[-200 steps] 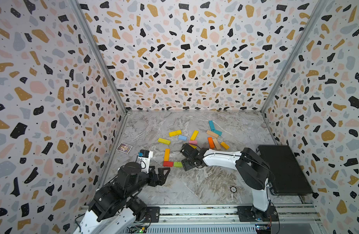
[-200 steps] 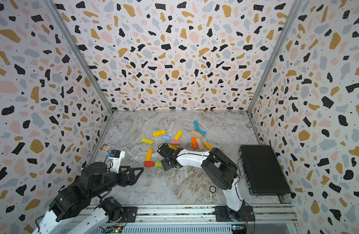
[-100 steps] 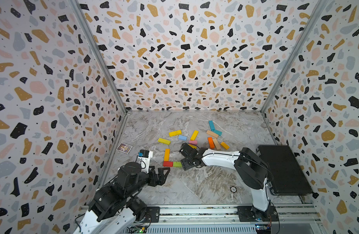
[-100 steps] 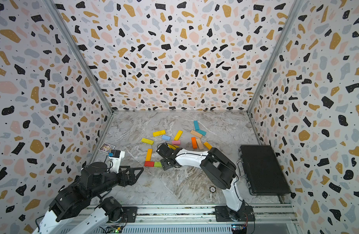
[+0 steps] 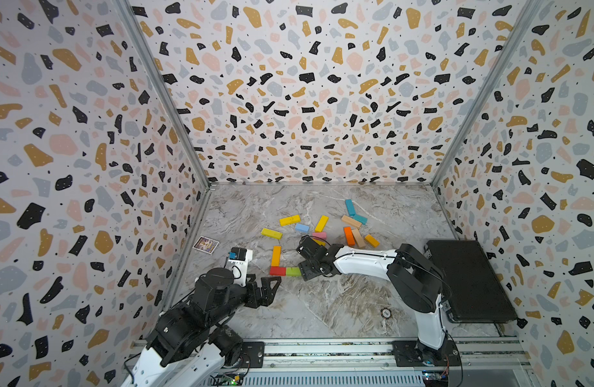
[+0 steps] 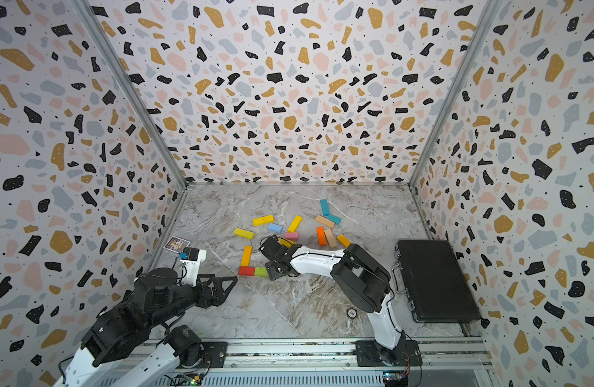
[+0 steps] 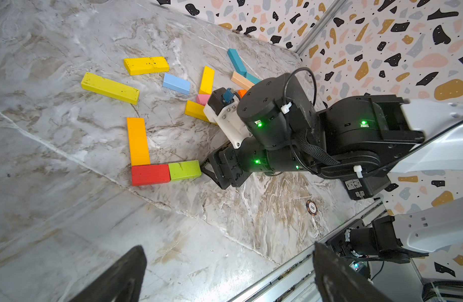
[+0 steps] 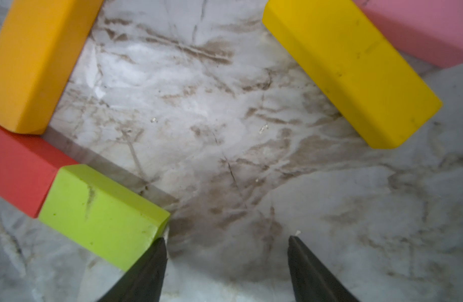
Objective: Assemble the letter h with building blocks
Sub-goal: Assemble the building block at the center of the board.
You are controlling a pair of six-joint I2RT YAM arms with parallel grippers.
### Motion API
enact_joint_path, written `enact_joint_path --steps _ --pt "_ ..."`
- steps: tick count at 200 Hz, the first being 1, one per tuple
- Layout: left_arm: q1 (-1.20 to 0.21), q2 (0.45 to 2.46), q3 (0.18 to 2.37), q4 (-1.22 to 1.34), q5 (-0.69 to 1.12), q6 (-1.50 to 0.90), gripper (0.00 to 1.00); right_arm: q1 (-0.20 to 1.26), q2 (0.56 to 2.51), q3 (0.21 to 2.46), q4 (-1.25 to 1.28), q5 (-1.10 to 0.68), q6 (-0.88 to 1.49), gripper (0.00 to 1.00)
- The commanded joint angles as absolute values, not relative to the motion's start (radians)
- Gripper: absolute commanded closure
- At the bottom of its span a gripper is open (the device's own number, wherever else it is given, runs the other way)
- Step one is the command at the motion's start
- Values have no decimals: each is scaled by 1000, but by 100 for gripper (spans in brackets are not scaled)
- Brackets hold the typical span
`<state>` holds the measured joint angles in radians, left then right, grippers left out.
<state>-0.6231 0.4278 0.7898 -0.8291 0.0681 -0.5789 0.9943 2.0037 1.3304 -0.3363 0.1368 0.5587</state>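
In both top views, an orange block (image 5: pixel 276 256) meets a red block (image 5: pixel 277 270), with a green block (image 5: pixel 293 271) touching the red's end: an L on the marble surface (image 5: pixel 339 301); more blocks lie scattered behind. Left wrist view: the left jaws stand wide and empty, well apart from the L. Right wrist view: the right jaws are partly spread, holding nothing, one tip at the green block's corner.

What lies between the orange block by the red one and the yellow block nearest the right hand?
Bare marble table; the right wrist view shows orange block and yellow block.
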Motion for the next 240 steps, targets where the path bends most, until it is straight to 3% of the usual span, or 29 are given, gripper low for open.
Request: enact_joint_path --steps 1,197,240 --pt "-619 437 784 -797 57 -565 1 1000 2014 1295 -356 120 596 26" --pt "-619 438 781 -798 50 -568 1 1068 1965 1240 -353 169 623 26" --pt "-618 445 781 -798 41 -574 1 1062 1915 1213 -349 260 628 21"
